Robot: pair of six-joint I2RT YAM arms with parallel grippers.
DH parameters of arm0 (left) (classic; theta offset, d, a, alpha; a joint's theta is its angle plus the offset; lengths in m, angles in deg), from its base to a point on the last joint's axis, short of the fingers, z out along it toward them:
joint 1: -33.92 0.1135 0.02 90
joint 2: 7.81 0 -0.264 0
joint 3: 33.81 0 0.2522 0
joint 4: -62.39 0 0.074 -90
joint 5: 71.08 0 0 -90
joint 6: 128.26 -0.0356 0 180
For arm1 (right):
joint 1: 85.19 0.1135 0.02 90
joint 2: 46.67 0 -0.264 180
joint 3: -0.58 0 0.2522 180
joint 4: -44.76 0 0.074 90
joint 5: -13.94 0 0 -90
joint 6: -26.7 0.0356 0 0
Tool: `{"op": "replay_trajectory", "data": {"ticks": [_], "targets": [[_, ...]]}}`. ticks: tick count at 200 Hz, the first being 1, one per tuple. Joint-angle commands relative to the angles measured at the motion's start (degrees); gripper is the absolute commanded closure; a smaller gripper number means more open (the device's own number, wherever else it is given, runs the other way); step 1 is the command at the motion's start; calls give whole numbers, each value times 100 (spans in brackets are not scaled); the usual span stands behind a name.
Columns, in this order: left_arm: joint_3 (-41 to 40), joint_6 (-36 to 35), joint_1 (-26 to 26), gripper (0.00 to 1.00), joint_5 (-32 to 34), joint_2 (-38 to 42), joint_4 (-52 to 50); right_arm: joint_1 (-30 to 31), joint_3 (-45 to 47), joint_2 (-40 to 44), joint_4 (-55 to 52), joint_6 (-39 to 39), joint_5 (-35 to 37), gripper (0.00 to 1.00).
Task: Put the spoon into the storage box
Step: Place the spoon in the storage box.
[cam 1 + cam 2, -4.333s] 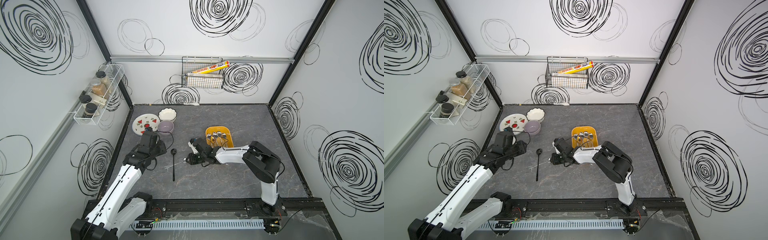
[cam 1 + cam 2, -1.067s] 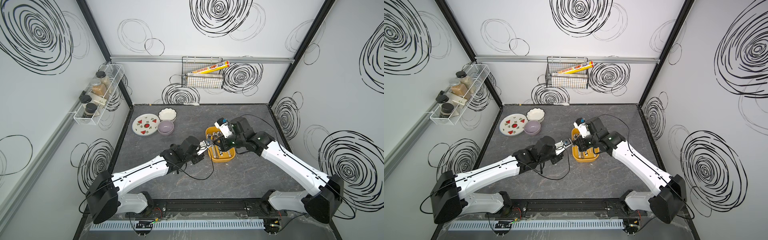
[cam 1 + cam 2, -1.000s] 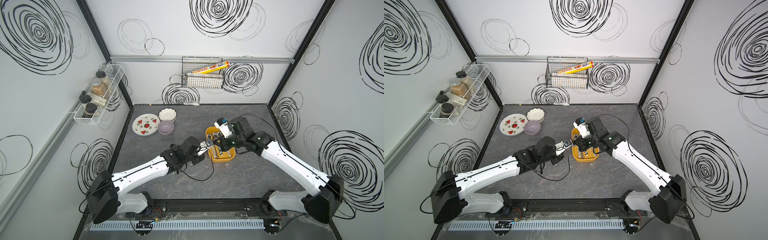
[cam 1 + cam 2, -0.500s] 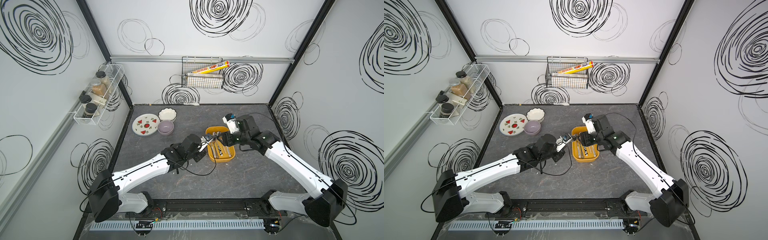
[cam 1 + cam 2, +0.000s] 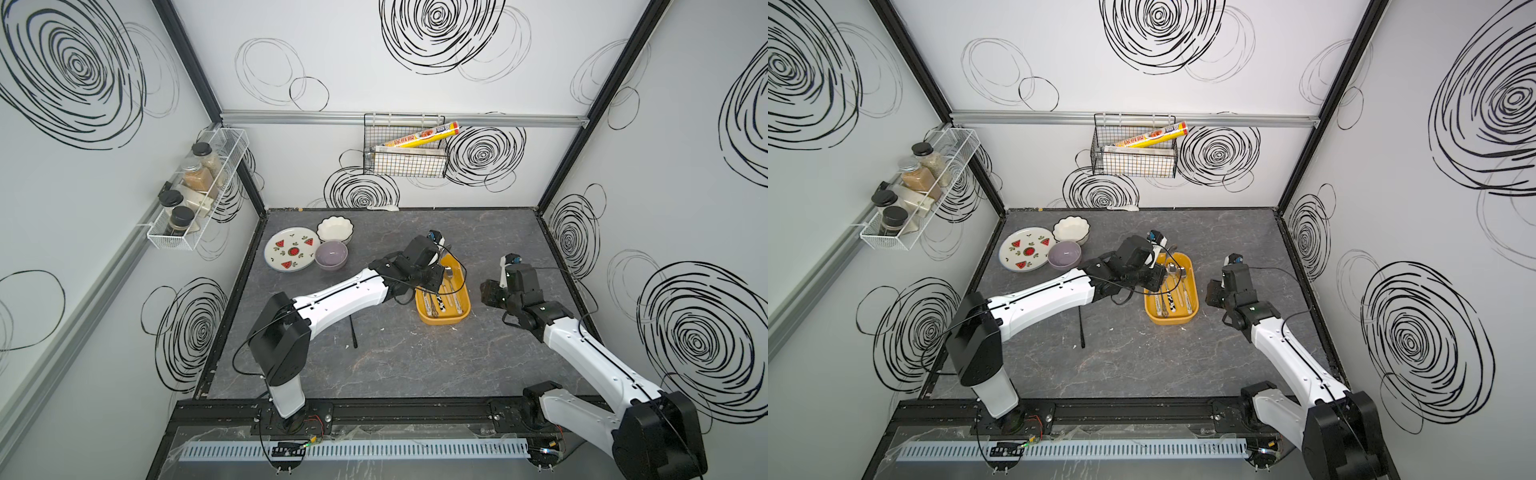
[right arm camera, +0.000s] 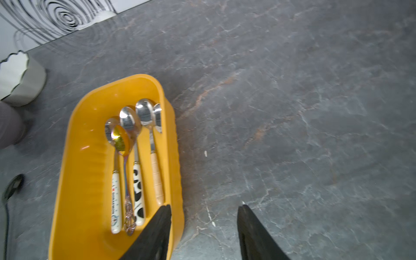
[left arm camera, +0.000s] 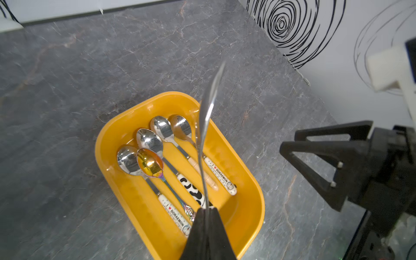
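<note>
The storage box is a shallow yellow-orange tray near the table's middle, and several spoons lie side by side in it. My left gripper hangs over the box's left part. It is shut on a thin silver spoon, seen edge-on, that sticks out above the box. My right gripper stands open and empty just right of the box.
A black long-handled spoon lies on the table, partly under the left arm. A watermelon plate, a purple bowl and a white bowl stand at the back left. A wire basket hangs on the back wall.
My right gripper has opened and drawn back to the right, off the box. My left gripper, now shut on the spoon, has moved farther over the box.
</note>
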Motion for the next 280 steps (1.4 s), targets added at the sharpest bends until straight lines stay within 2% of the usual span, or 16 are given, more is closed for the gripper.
{"op": "replay_trajectory", "data": {"ticks": [1,26,42,75,148,173,186,280], "targets": [[340,1064,318,100,-588,-588,379,-55,9,106,601,103,-20,48],[942,1374,365,100,-702,-1351,294,-85,-3,3,583,103,-157,49],[1057,1634,361,100,-793,-1646,407,-93,32,16,594,105,-224,49],[850,2261,357,100,-1063,-1809,920,-103,59,55,634,107,-290,49],[185,3357,319,100,-1083,-1884,1600,-111,41,-26,693,112,-467,50],[163,3493,293,100,-951,-1891,1712,-112,77,-2,711,112,-505,50],[233,3500,297,91,-976,-1970,1746,-112,67,-22,717,112,-527,50],[634,3624,330,85,-975,-2398,1694,-120,59,-108,784,94,-693,50]]}}
